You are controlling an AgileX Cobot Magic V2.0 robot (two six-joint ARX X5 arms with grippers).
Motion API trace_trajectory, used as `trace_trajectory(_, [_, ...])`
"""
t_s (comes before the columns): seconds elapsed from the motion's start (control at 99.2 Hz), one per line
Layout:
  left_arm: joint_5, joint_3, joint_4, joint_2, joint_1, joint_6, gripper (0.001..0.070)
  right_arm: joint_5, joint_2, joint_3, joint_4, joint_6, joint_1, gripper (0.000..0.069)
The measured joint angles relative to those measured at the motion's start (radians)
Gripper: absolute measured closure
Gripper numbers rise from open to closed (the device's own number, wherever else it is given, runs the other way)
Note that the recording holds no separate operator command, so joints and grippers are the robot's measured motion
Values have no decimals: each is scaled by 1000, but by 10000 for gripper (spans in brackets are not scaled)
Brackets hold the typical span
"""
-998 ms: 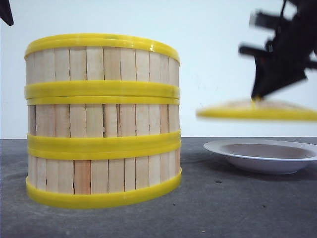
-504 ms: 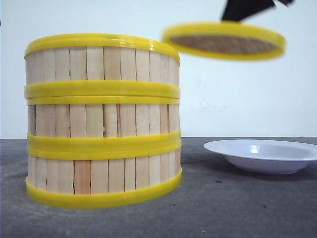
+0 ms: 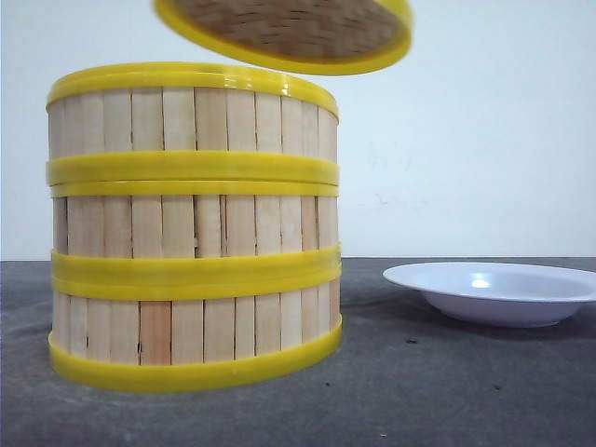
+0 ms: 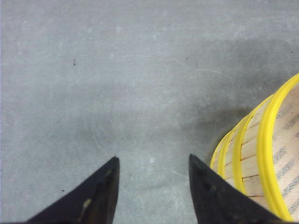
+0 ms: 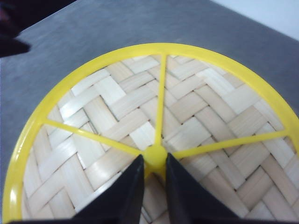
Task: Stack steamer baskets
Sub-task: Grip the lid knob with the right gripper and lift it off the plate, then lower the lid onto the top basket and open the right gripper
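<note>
Hanging tilted above the three stacked slatted wooden steamer baskets (image 3: 194, 223), the round woven yellow-rimmed lid (image 3: 284, 33) is pinched at its hub by the right hand (image 5: 154, 175), so an off-centre, crooked seating is risked.

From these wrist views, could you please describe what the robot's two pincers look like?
Both are black. The left pincer has two broad, flat fingers tapering to sharp triangular points, with a small pale scuff on one. The right pincer shows two narrower, matte black fingers with straight inner edges. No cables or markings are visible.
</note>
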Motion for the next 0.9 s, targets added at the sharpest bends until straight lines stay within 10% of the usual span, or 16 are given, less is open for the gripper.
trace_trajectory(0.897, [0, 0, 0, 0, 0, 0, 433, 31, 145, 0, 13, -38, 124, 629])
